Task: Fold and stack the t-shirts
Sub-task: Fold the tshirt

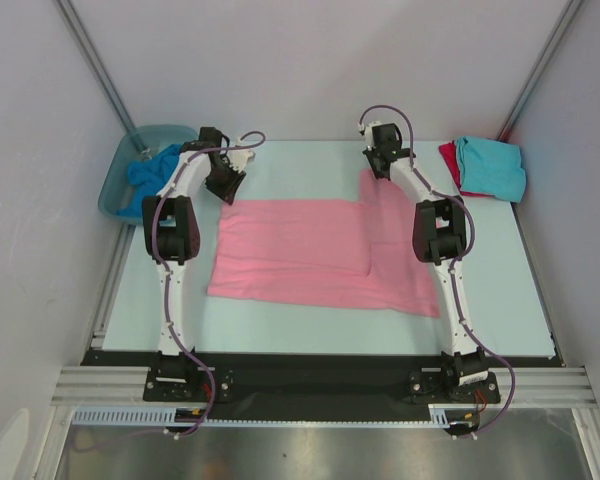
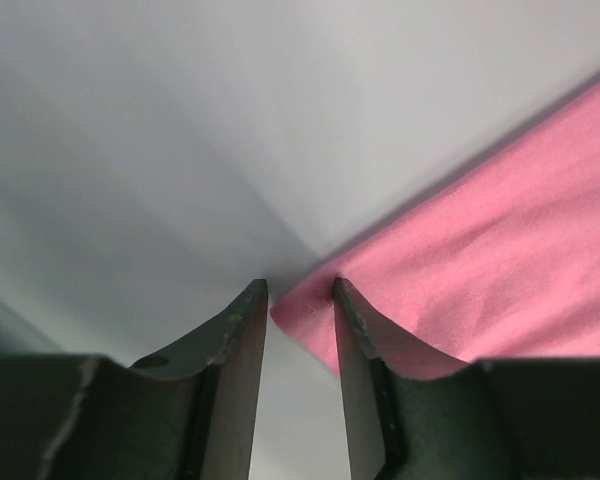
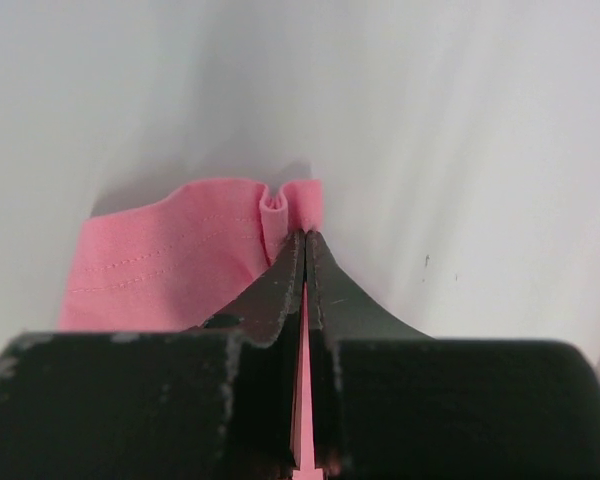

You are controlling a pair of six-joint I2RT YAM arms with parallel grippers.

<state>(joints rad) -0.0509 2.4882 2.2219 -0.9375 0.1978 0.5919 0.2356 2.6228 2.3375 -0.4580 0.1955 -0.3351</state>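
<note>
Overhead view: pink t-shirt [image 1: 310,250] lies spread flat in the middle of the counter [image 1: 280,335]. Its right part runs further back than its left, and a layered edge shows right of centre. The left arm [image 1: 170,225] reaches to the shirt's far left corner, the right arm [image 1: 438,230] to its far right corner. From up here neither set of jaws can be read.

Left wrist view: left jaws apart. The fingers [image 2: 235,340] stand either side of the pink t-shirt [image 2: 480,260] corner, and the tip of the cloth lies in the gap, not pinched. Picture fairly sharp, finger edges clear.

Right wrist view: right jaws together, clamped on the pink t-shirt [image 3: 170,255]. A small bunched fold of hem stands just ahead of the fingertips, and a thin pink strip shows between the fingers. Two stitch lines are visible on the cloth.

Around: the turquoise t-shirt [image 1: 495,168] sits at the far right corner of the counter, on top of the red t-shirt [image 1: 447,155]. The blue t-shirt [image 1: 145,172] lies crumpled in the tub [image 1: 115,195], just off the far left corner.

Hidden: the right arm covers part of the pink shirt's right edge, and the left wrist covers its far left corner. Of the red t-shirt only a left strip shows. The left arm cuts off part of the tub.
</note>
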